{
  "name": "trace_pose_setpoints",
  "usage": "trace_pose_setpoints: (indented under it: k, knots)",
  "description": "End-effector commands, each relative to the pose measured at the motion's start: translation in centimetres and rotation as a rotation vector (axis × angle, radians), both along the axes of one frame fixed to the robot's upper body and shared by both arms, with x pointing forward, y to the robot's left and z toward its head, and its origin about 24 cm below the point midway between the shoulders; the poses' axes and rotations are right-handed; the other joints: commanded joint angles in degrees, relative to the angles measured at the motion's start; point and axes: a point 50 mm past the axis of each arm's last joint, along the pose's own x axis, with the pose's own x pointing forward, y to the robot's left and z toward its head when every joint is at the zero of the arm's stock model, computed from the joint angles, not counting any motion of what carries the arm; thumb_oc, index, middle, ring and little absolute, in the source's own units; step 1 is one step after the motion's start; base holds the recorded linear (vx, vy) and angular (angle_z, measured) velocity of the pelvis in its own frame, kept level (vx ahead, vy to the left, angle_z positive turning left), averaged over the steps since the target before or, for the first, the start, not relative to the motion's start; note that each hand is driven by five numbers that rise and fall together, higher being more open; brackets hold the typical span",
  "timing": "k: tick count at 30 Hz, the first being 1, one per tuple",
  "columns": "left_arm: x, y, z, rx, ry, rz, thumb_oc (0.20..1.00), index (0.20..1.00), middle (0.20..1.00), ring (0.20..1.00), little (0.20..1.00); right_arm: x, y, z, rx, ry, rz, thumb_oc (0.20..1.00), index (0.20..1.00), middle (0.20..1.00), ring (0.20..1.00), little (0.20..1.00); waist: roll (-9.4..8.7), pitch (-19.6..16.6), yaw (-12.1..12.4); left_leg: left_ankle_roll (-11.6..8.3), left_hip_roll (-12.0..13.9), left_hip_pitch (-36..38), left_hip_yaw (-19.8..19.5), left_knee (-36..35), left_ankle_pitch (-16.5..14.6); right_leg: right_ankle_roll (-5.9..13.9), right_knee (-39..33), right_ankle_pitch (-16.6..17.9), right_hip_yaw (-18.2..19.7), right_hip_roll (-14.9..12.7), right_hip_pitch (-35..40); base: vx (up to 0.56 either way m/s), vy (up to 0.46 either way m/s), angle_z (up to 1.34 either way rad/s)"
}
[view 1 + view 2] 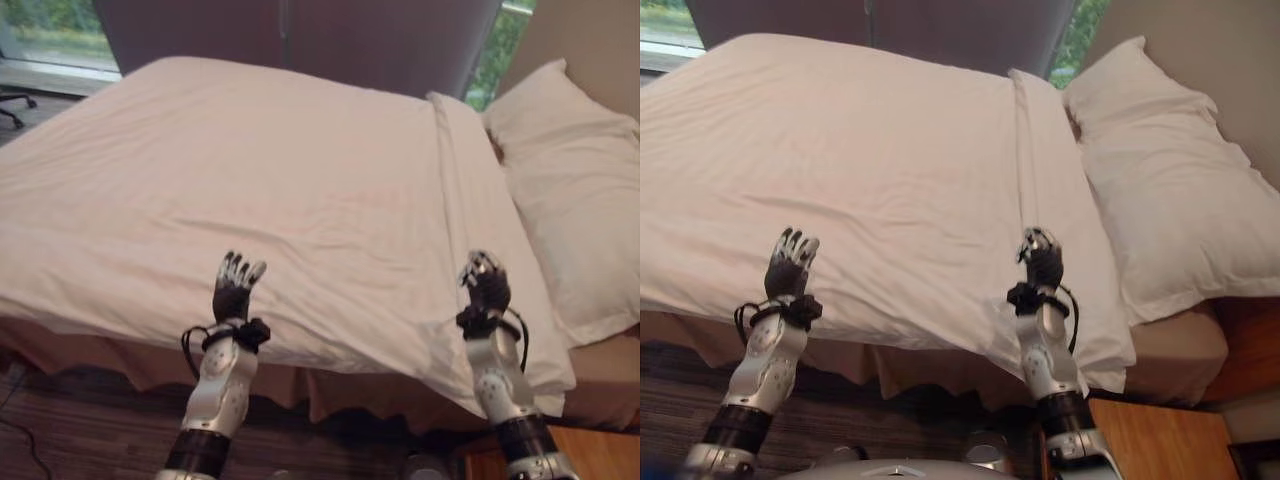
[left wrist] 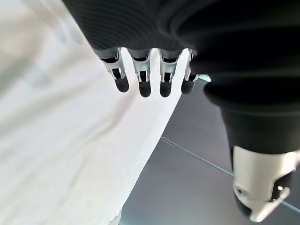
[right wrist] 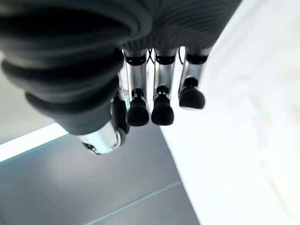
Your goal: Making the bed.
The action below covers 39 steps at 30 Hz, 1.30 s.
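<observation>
A white duvet (image 1: 280, 190) lies spread over the bed, with shallow creases and its near edge hanging over the side. A white pillow (image 1: 580, 190) rests at the head of the bed on the right. My left hand (image 1: 233, 290) is raised over the duvet's near edge, its fingers (image 2: 144, 79) straight and holding nothing. My right hand (image 1: 487, 290) hovers over the duvet's near right corner, close to the folded-back band of the cover. Its fingers (image 3: 161, 93) are loosely bent with nothing between them, above the duvet (image 3: 243, 140).
A tan bed skirt (image 1: 150, 365) shows below the duvet's edge. A wooden nightstand (image 1: 1160, 440) stands at the lower right beside the bed. A dark curtain (image 1: 300, 30) and windows lie behind the bed. An office chair (image 1: 15, 105) stands far left.
</observation>
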Motion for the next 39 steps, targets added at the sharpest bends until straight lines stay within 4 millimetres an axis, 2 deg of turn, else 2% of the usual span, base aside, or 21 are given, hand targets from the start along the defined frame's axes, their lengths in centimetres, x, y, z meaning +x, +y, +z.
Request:
trace_pose_setpoints:
  k: [1,3,5,6,10,11,12,13,17,21,26,29,30,33,35,39]
  knots:
    - [1.0,-1.6,2.1,0.004,-0.113,-0.105,1.0,1.0,1.0,1.0,1.0,1.6,-1.1,3.3,0.002,-0.162,-0.043,0.2,0.2,0.2,0.2,0.2,1.62,-0.72,-2.83,-6.07,3.4,13.33,1.04,-10.84,-0.34,-1.43,-4.69,3.12,-0.57,3.0,1.07,-0.09,0.0,0.17]
    - [1.2,-1.8,2.0,-0.001,-0.113,-0.137,1.0,1.0,1.0,1.0,1.0,1.7,-1.4,3.3,-0.005,-0.161,-0.043,0.2,0.2,0.2,0.2,0.2,1.31,-1.03,-3.06,-6.01,3.03,12.64,0.94,-10.84,-0.34,-1.71,-8.1,3.67,-0.11,1.78,1.72,0.01,0.003,-0.03]
    - [1.4,-1.7,2.0,-0.013,-0.114,-0.135,1.0,1.0,1.0,1.0,1.0,1.8,-1.7,3.2,0.004,-0.16,-0.059,0.2,0.2,0.2,0.2,0.2,1.38,-1.33,-3.51,-6.19,2.73,12.69,0.93,-10.84,-0.35,-1.28,-11.24,4.91,0.52,1.3,1.03,0.05,-0.012,-0.03]
    - [1.8,-1.9,2.7,-0.021,-0.145,-0.14,1.0,1.0,1.0,1.0,1.0,2.1,-1.7,3.7,0.009,-0.179,-0.067,0.2,0.2,0.2,0.2,0.2,1.33,-1.42,-3.72,-6.41,2.76,12.89,1.45,-10.84,-0.21,-0.78,-12.87,5.93,-0.07,0.75,1.03,0.04,-0.037,-0.07]
    - [2.6,-2.2,3.9,-0.09,-0.209,-0.157,1.0,1.0,1.0,1.0,1.0,2.7,-2.2,3.7,-0.019,-0.159,-0.065,0.2,0.2,0.2,0.2,0.2,0.81,-3.18,-4.0,-7.45,3.43,14.2,3.86,-10.84,0.22,-0.83,-15.81,4.47,-1.59,0.13,2.45,0.09,-0.113,-0.28]
    - [2.7,-2.8,4.2,-0.118,-0.228,-0.186,1.0,1.0,1.0,1.0,1.0,2.8,-2.2,3.9,-0.021,-0.165,-0.059,0.2,0.2,0.2,0.2,0.2,0.74,-3.55,-4.22,-7.73,3.67,14.36,4.07,-10.84,0.43,-0.88,-15.81,4.11,-1.42,0.26,2.86,0.06,-0.117,-0.4]
    - [3.1,-3.4,4.7,-0.153,-0.256,-0.206,0.843,0.843,0.843,0.843,0.843,2.9,-2.3,4.0,-0.031,-0.171,-0.052,0.2,0.2,0.2,0.2,0.2,0.64,-4.11,-4.63,-8.1,4.02,14.53,4.28,-10.84,0.69,-1.08,-15.81,3.57,-1.23,0.52,3.38,0.12,-0.209,-0.45]
    - [3.5,-4.2,5.5,-0.198,-0.302,-0.24,0.2,0.2,0.2,0.2,0.2,3.2,-2.2,4.4,-0.034,-0.187,-0.038,0.2,0.2,0.2,0.2,0.2,1.2,-4.64,-5.12,-8.61,4.72,14.86,4.78,-10.84,1.1,-1.4,-15.81,2.59,-1.74,0.85,4.16,0.09,-0.153,-0.26]
    - [3.7,-5.6,6.6,-0.293,-0.368,-0.285,0.2,0.2,0.2,0.2,0.2,3.4,-1.9,4.7,-0.032,-0.205,-0.006,0.2,0.2,0.2,0.2,0.2,2.53,-5.07,-6.12,-9.47,6.13,15.28,5.58,-10.84,2.17,-2.45,-15.81,0.6,-2.07,2.17,5.41,0.09,-0.137,-0.2]
    - [3.5,-7.4,6.0,-0.446,-0.368,-0.307,0.2,0.2,0.2,0.2,0.2,3.3,-1.1,4.3,-0.006,-0.205,0.036,0.2,0.2,0.2,0.2,0.2,4.81,-4.52,-7.1,-10.59,7.88,15.69,6.71,-10.84,3.65,-3.55,-15.81,-1.46,-2.55,3.69,6.59,0.06,-0.107,-0.06]
    - [3.4,-8.8,5.4,-0.611,-0.363,-0.304,0.2,0.2,0.2,0.2,0.2,3.4,0.0,3.5,0.011,-0.176,0.084,0.2,0.2,0.2,0.2,0.2,6.53,-3.51,-7.85,-11.71,9.46,15.33,8.08,-10.84,5.17,-4.41,-15.81,-2.62,-2.94,4.86,6.85,0.02,-0.068,-0.02]
    - [3.0,-9.1,4.7,-0.702,-0.351,-0.302,0.2,0.2,0.2,0.2,0.2,3.0,0.5,1.6,0.046,-0.105,0.101,0.2,0.2,0.2,0.2,0.2,7.11,-3.06,-7.76,-12.11,10.02,15.11,8.29,-10.84,5.59,-4.75,-15.81,-2.95,-3.11,5.34,7.11,0.0,-0.062,0.0]
    - [2.5,-9.7,3.8,-0.761,-0.327,-0.311,0.2,0.2,0.2,0.2,0.2,2.5,0.6,0.3,0.103,-0.062,0.093,0.2,0.2,0.2,0.2,0.2,7.57,-2.41,-7.47,-12.3,10.3,14.66,8.02,-10.84,5.84,-4.95,-15.81,-3.05,-3.28,5.52,7.14,-0.01,-0.057,-0.02]
    - [2.1,-10.4,3.5,-0.845,-0.338,-0.343,0.2,0.2,0.2,0.2,0.2,2.1,0.8,-0.8,0.162,-0.035,0.095,0.2,0.2,0.2,0.2,0.2,8.53,-1.3,-7.28,-12.48,10.59,13.92,7.87,-10.84,6.08,-5.0,-15.81,-2.93,-3.48,5.49,6.69,-0.04,-0.041,0.01]
    - [1.8,-10.7,3.9,-0.869,-0.371,-0.376,0.2,0.2,0.2,0.2,0.2,2.2,0.9,-0.7,0.178,-0.052,0.102,0.2,0.2,0.2,0.2,0.2,8.99,-0.56,-7.1,-12.58,10.67,13.49,8.05,-10.84,6.21,-4.97,-15.81,-2.75,-3.27,5.45,6.22,-0.08,-0.025,0.0]
    - [1.7,-11.6,4.5,-0.869,-0.396,-0.446,0.2,0.2,0.2,0.2,0.2,3.0,1.7,0.7,0.179,-0.122,0.146,0.2,0.2,0.2,0.2,0.2,9.6,1.88,-7.35,-12.69,10.88,11.18,8.7,-10.84,6.81,-4.84,-15.81,-1.1,-2.49,5.35,2.68,-0.14,-0.013,-0.06]
